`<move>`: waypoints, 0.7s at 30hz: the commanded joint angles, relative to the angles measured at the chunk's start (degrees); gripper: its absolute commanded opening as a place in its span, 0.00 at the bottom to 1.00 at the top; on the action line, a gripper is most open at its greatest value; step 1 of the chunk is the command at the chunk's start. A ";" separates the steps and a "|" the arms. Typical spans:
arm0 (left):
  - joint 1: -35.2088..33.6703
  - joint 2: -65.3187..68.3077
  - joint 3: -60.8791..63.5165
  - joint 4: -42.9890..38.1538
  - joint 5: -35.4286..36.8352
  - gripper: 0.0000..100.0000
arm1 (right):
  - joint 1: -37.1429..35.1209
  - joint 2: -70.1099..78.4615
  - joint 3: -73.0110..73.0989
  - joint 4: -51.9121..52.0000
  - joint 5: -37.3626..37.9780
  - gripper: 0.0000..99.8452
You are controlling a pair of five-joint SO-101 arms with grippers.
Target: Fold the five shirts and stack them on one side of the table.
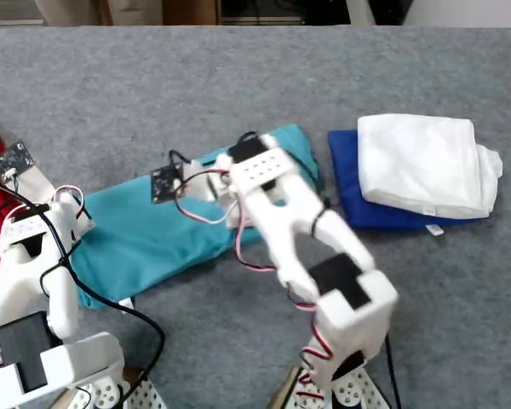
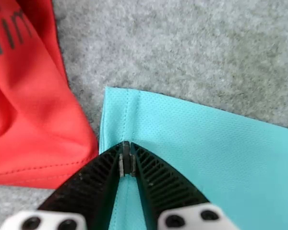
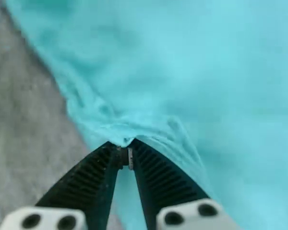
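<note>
The left gripper (image 2: 126,162) clamps the hem of the teal shirt (image 2: 206,158) near a corner, just beside a red shirt (image 2: 33,115). The right gripper (image 3: 126,157) pinches a bunched edge of the same shirt. It lies mid-way across the table (image 1: 111,85), near a folded white shirt (image 1: 422,162) stacked on a blue shirt (image 1: 351,196).

Whole work surface is a fuzzy grey felt (image 1: 153,77). It's what spreads out past the tip of the left gripper (image 2: 126,160) and off to one side of the right gripper (image 3: 126,152). Way beyond both, over the felt's far edge, there's some wooden furniture (image 1: 187,10) with a dark unit (image 1: 324,10) right next to it.
</note>
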 commanded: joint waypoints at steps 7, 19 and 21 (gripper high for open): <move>-0.44 -0.22 -2.73 0.09 0.00 0.02 | 0.22 14.02 -15.25 -0.62 -2.90 0.00; -0.44 -0.84 -5.19 5.27 0.00 0.02 | 4.18 -6.20 -18.95 18.46 -2.81 0.00; -0.97 -0.84 -9.49 12.84 0.00 0.02 | 6.46 -9.98 -18.86 18.81 -3.69 0.00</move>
